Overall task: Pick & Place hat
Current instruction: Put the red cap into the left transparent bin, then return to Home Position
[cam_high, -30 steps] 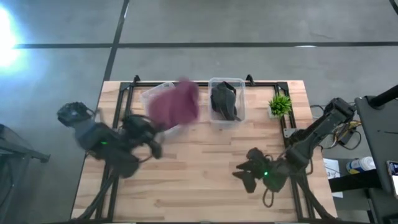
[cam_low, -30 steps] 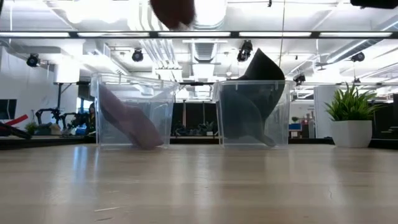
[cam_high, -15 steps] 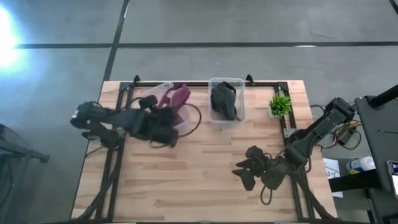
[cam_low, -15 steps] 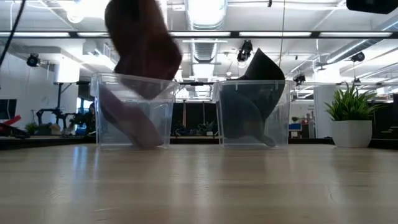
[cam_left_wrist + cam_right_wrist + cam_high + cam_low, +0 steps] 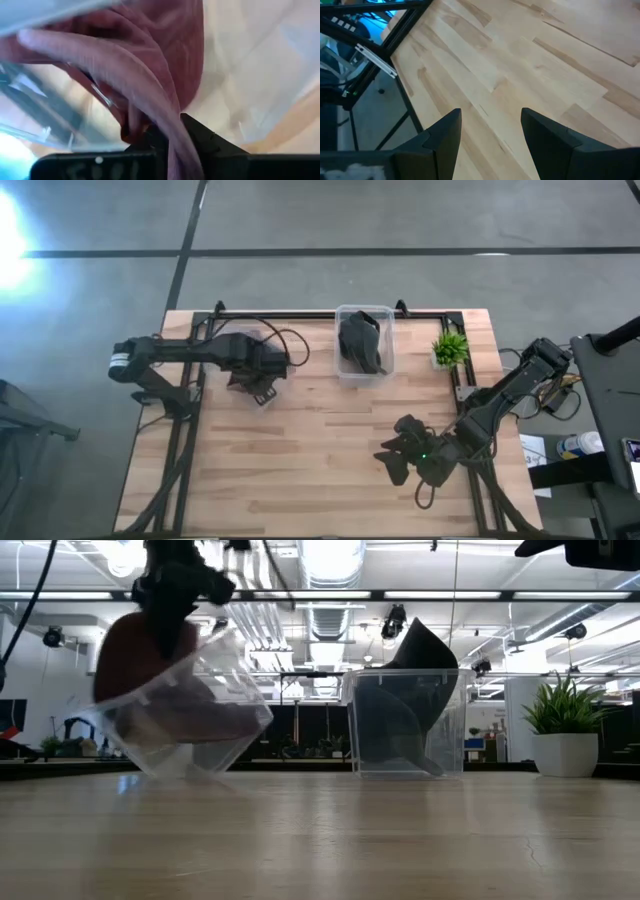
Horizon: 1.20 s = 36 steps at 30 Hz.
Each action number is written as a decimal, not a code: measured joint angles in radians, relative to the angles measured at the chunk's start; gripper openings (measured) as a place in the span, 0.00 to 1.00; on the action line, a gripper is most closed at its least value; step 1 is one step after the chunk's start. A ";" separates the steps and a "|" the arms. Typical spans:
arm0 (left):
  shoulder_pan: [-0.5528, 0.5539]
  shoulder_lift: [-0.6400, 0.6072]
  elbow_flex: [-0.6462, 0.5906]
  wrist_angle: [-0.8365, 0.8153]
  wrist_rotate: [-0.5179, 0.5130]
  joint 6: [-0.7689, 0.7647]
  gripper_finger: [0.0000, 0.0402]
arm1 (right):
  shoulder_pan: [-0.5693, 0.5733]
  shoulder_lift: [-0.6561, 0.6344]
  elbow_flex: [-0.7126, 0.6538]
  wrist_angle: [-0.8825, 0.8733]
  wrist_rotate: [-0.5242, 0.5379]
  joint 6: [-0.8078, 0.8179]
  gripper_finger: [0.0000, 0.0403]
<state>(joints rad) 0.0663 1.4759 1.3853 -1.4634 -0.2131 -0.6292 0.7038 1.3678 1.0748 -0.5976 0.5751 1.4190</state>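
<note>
The maroon hat (image 5: 128, 658) sits in the clear left bin (image 5: 205, 705), which is tipped over onto one lower edge. My left gripper (image 5: 172, 142) is shut on the hat and comes down into the bin from above (image 5: 258, 368), hiding bin and hat in the high view. A dark hat (image 5: 360, 340) stands in the clear right bin (image 5: 405, 725), its peak above the rim. My right gripper (image 5: 490, 125) is open and hangs over bare wood near the table's right near part (image 5: 400, 455). My left gripper pinches a rolled fold of the maroon hat (image 5: 161, 107) between its two fingers (image 5: 200, 140), reaching down from above into the tipped bin. The hat lies partly inside the bin and bulges past its rim (image 5: 110, 660). Whether the fingers also touch the bin wall, I cannot tell.
A small potted plant (image 5: 450, 348) stands at the table's far right, next to the right bin. Black frame rails (image 5: 300, 313) run along the far edge. Bare wood (image 5: 320, 440) stretches between the bins and the near edge.
My left gripper came down into the left bin, carrying the maroon hat from high above the bin to inside it. The bin has tipped from upright onto one lower edge and shifted a little.
</note>
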 joint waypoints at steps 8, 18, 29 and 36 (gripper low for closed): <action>-0.042 -0.060 0.144 0.016 -0.296 0.029 0.08 | -0.001 0.000 0.000 -0.001 0.001 0.014 0.50; -0.043 -0.067 0.155 0.013 -0.330 0.028 0.30 | 0.000 0.000 0.000 -0.001 0.002 0.013 0.50; -0.111 -0.068 0.403 0.017 -0.479 0.014 0.46 | 0.008 -0.001 0.000 0.006 0.003 -0.078 0.50; -0.160 -0.070 0.624 0.031 -0.483 -0.002 0.46 | 0.006 -0.046 0.000 -0.004 -0.048 -0.127 0.50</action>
<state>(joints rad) -0.0932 1.4061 2.0097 -1.4326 -0.6958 -0.6312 0.7097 1.3218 1.0748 -0.6013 0.5273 1.2916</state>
